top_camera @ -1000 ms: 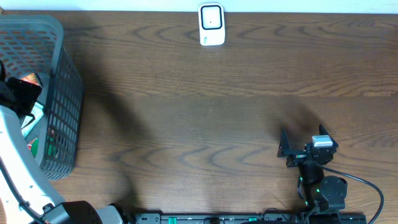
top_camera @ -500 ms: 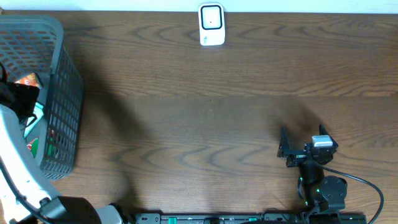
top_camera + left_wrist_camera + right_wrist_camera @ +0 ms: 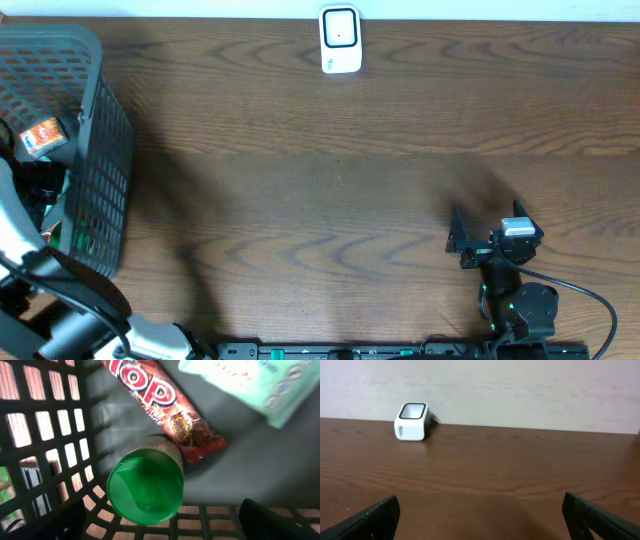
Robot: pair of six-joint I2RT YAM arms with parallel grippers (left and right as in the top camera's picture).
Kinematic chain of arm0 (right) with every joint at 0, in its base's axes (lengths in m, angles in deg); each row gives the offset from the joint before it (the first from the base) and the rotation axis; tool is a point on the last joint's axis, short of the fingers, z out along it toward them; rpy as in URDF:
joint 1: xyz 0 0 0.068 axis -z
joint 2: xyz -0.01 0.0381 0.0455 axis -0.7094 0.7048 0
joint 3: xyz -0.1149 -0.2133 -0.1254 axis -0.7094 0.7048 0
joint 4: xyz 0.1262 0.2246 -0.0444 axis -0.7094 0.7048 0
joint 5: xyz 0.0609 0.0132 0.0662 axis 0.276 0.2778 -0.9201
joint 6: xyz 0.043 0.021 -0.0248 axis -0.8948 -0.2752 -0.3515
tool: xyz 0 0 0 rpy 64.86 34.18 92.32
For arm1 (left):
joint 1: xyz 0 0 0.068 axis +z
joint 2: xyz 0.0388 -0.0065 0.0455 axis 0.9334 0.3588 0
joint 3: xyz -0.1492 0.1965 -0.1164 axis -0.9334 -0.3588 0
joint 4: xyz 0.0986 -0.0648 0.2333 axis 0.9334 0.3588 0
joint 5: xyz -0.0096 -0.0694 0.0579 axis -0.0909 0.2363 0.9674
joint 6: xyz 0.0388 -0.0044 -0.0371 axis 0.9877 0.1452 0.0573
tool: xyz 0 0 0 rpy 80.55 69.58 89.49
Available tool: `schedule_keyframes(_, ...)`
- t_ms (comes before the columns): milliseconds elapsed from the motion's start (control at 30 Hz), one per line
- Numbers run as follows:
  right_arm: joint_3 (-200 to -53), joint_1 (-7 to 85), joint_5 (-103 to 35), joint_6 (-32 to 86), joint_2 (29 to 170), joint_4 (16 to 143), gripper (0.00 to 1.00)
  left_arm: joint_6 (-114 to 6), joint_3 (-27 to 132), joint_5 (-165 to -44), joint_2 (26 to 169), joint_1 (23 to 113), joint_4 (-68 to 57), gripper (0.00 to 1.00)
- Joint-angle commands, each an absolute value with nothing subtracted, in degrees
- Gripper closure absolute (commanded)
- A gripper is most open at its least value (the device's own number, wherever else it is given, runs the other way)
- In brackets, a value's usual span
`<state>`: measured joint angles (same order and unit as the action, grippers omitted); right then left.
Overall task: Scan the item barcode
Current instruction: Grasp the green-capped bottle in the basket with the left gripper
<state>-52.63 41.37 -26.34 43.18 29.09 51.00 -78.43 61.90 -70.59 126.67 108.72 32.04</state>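
My left gripper (image 3: 165,529) hangs open inside the grey basket (image 3: 100,180), its dark fingers (image 3: 277,522) low at either side of the left wrist view. Just ahead of them lies a can with a green lid (image 3: 145,486), between the fingers but not touched. Behind the can lie a red-brown "TOP" snack bar (image 3: 167,407) and a mint-green packet (image 3: 250,382). An orange-red pack (image 3: 42,135) shows in the basket from overhead. The white barcode scanner (image 3: 340,40) stands at the table's far edge. My right gripper (image 3: 462,238) rests open and empty near the front right, facing the scanner (image 3: 411,421).
The basket's black lattice wall (image 3: 45,435) closes in on the left and below the left gripper. My left arm (image 3: 30,260) reaches over the basket's near side. Bare wood table (image 3: 320,190) lies between basket, scanner and right arm.
My left arm has slid toward the table's front and lower into the basket, uncovering the orange-red pack. The right arm has not moved.
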Motion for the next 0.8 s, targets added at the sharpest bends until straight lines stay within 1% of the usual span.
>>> schedule_keyframes(0, -52.6, 41.8, -26.1, 43.4, 29.0, 51.2, 0.01, -79.0, 61.4, -71.4, 128.4, 108.9, 32.7, 0.02)
schedule_keyframes(467, -52.6, 41.8, -26.1, 43.4, 29.0, 51.2, 0.01, -77.8, 57.2, -71.7, 129.3, 109.1, 31.4, 0.02)
schedule_keyframes(767, -52.6, 41.8, -26.1, 43.4, 29.0, 51.2, 0.01, -77.6, 52.8, -71.7, 129.3, 111.9, 29.3, 0.02)
